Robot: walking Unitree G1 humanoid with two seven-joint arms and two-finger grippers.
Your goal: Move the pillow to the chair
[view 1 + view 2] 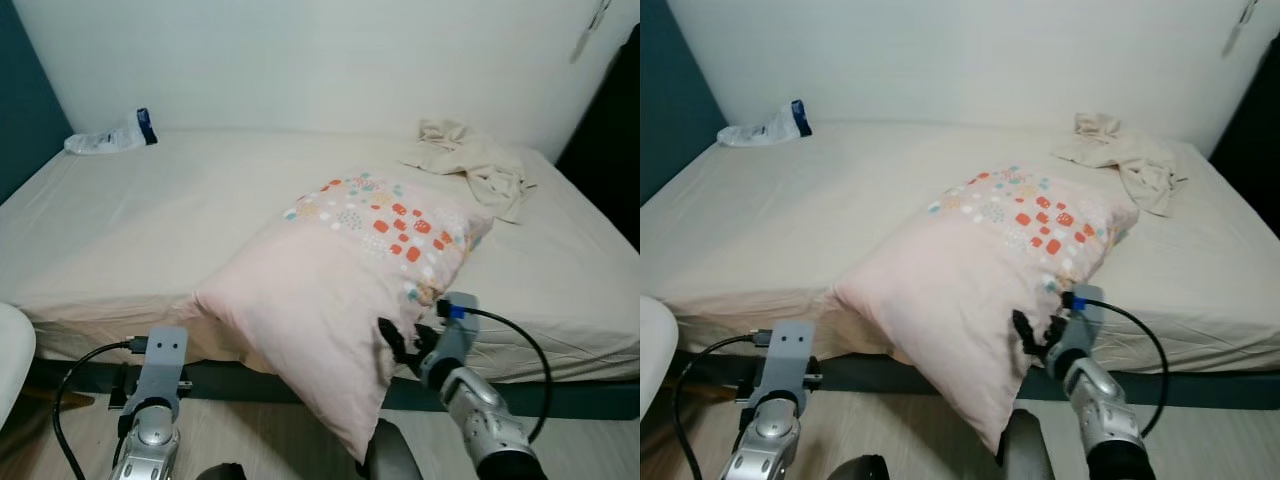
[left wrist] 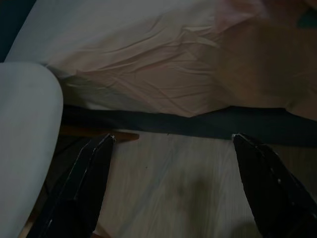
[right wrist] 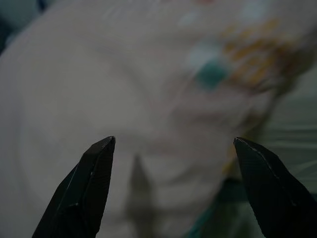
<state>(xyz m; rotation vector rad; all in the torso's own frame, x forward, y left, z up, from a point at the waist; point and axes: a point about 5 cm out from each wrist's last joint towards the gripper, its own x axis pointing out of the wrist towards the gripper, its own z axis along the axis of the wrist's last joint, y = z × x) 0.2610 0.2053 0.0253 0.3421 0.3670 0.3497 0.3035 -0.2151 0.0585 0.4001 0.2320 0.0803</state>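
One pale pink pillow with a patch of red, teal and white spots near its far end lies at the front edge of the bed, its near corner hanging over the edge toward the wood floor. The right end effector is raised to the pillow's lower right side, just beside or perhaps touching the fabric; the wrist view there is blurred, but its two black fingers stand wide apart with the pillow's pink cover between and beyond them, so it is released and grips nothing. The left end effector hangs low in front of the bed, well to the left of the pillow, its fingers also spread wide over the floor, holding nothing. At the left of the robot, close to its left arm, a white rounded edge of the chair shows, apart from the pillow. On the bed's far right lies a crumpled cream cloth; at the far left corner against the wall lies a clear plastic package with a blue end. A dark bed base runs under the sheet.
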